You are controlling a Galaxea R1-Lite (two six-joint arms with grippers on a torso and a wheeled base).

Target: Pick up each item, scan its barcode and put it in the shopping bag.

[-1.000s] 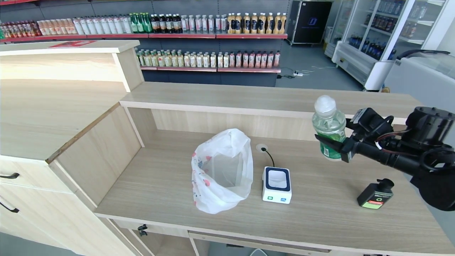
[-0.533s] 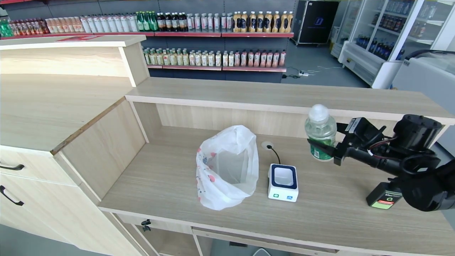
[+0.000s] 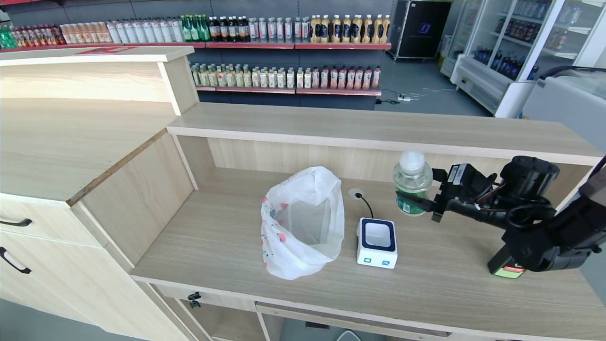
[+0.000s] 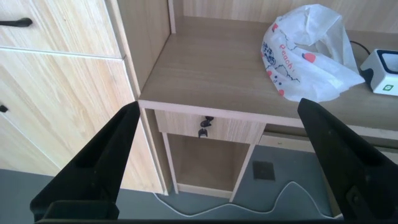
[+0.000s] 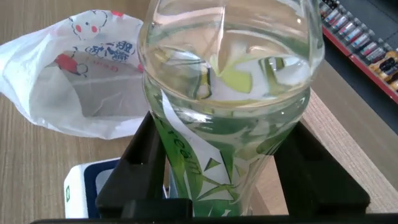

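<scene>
Right gripper point(image 3: 411, 201) clamps the bottle point(image 3: 412, 180) upright near the counter's point(image 3: 450, 289) back edge, presumably to present its label to the scanner point(image 3: 377, 242). The shopping bag point(image 3: 303, 222) gapes alongside, and the left gripper point(image 4: 217, 106) hangs idle with its jaws apart.

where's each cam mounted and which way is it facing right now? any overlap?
Head view: on the head, facing forward and down at the counter; right arm and right pincer gripping the bottle show.
Left wrist view: off the counter's front left corner, facing it; open left pincer in front.
Right wrist view: above the counter, facing left across it and somewhat down, past the gripped bottle; right pincer either side.
Shared: shopping bag and scanner appear in all three.
</scene>
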